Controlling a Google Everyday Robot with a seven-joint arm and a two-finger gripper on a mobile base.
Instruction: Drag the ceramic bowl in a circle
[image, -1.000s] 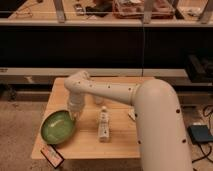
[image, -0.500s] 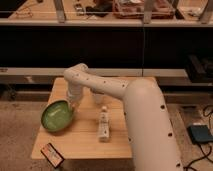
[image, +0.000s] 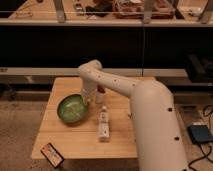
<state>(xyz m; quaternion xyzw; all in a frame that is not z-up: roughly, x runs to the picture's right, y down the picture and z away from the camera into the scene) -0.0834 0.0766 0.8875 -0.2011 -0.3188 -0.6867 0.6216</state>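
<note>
The ceramic bowl (image: 72, 108), green, glossy and shallow, sits on the left half of the wooden table (image: 120, 142). My gripper (image: 89, 101) reaches down from the white arm's bend (image: 90, 71) and is shut on the bowl's right rim. The arm comes in from the lower right, and its thick white link (image: 152, 125) covers the table's right side.
A white bottle (image: 103, 125) lies on its side just right of the bowl, towards the front. A small red-and-white item (image: 100, 94) stands behind the gripper. A dark packet (image: 52, 154) lies at the table's front left corner. Dark shelving runs along behind the table.
The bowl has slid with the gripper from the table's front left towards the back and to the right. The arm's bend has swung right with it.
</note>
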